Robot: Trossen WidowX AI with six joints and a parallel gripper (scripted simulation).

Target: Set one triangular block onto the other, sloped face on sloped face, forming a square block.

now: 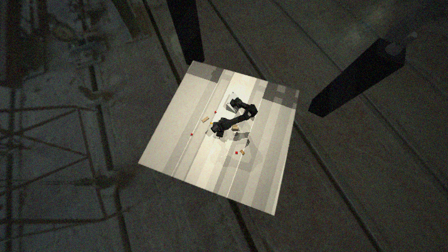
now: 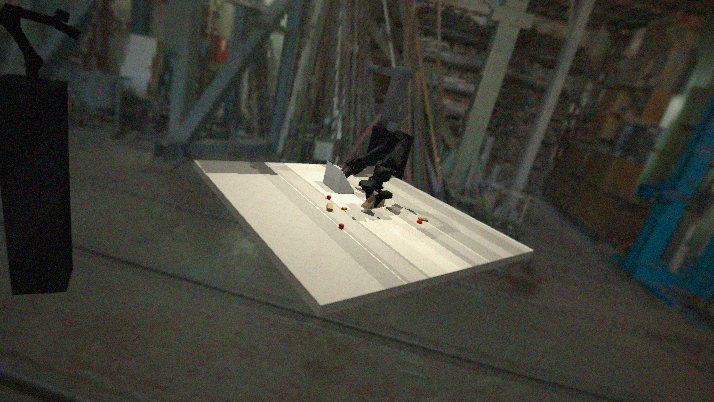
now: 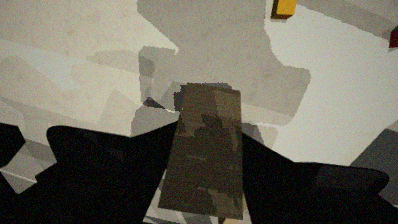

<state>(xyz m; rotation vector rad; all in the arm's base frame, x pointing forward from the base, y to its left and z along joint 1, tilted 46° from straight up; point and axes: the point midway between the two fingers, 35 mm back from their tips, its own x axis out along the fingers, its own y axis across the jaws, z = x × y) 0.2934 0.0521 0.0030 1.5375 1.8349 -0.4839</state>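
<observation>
My gripper (image 1: 217,131) (image 2: 374,194) (image 3: 206,128) is shut on a wooden triangular block, its fingers on opposite sides. The held block (image 2: 369,202) (image 3: 207,155) shows a long, shaded face in the wrist view; in the top view the hand hides it. Its height above the table is hard to tell. The other triangular block (image 1: 235,127) sits on the table beside the hand, under the forearm in the top view. In the exterior view it is mostly hidden behind the hand and held block, so its slope cannot be made out.
A small yellow block (image 1: 211,123) (image 2: 343,208) (image 3: 285,7) and a tan block (image 1: 205,119) (image 2: 329,206) lie near the hand. Red cubes (image 1: 215,111) (image 1: 191,134) lie beyond. Another red cube (image 1: 236,153) lies beside an orange-brown block (image 1: 242,152) (image 2: 423,219). A grey panel (image 2: 336,179) stands near the arm's base.
</observation>
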